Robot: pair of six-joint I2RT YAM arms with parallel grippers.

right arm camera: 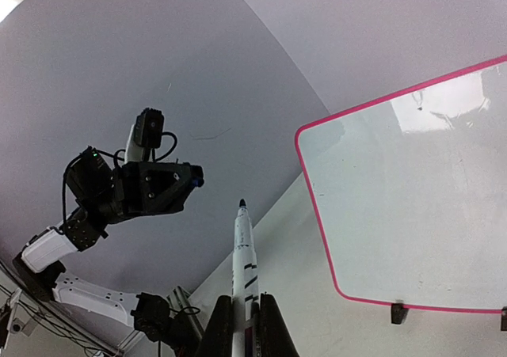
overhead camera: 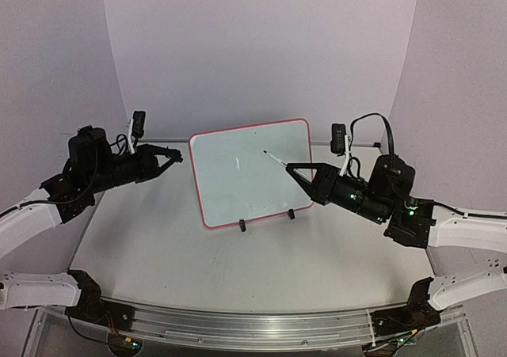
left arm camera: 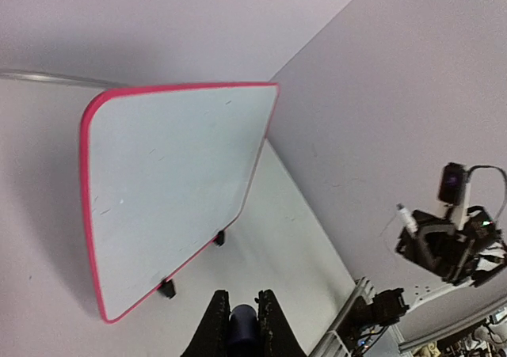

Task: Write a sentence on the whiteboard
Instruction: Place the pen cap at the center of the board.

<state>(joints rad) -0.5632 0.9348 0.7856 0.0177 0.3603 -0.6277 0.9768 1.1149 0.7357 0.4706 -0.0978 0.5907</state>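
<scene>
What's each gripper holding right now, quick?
Left gripper: closed on a small dark blue piece, possibly a cap.
Right gripper: closed on the white marker.

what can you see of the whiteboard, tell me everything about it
The whiteboard is a small rectangular panel with rounded corners, a thin red border and a glossy white face, blank apart from faint smudges. It stands on its long edge on the table, tilted back, held by two small black clip feet along the bottom edge. Nothing but the table touches it; the marker is clear of it.
</scene>
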